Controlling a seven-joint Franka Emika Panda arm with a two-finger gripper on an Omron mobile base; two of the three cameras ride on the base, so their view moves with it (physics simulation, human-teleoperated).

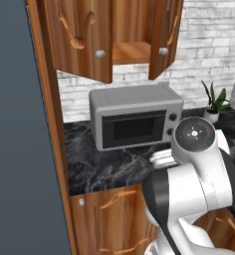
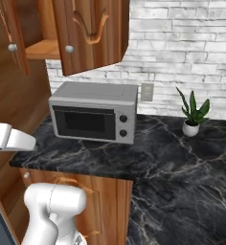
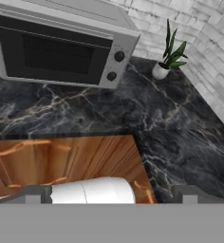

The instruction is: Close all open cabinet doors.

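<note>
Gripper [image 3: 111, 192] mine, jaws wide, holding nothing | reddish-brown arched wooden cabinet doors [image 1: 82, 37] ajar, well above, over grey microwave [image 3: 61, 47]

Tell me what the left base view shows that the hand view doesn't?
Left base view alone: two cabinet doors, left and right, swung open above the microwave, with a bare shelf between them. Hand view alone: the open gripper fingertips at the bottom, over a wooden lower cabinet door. Both: the grey microwave, the potted plant, the dark marble counter and the white brick wall.
</note>
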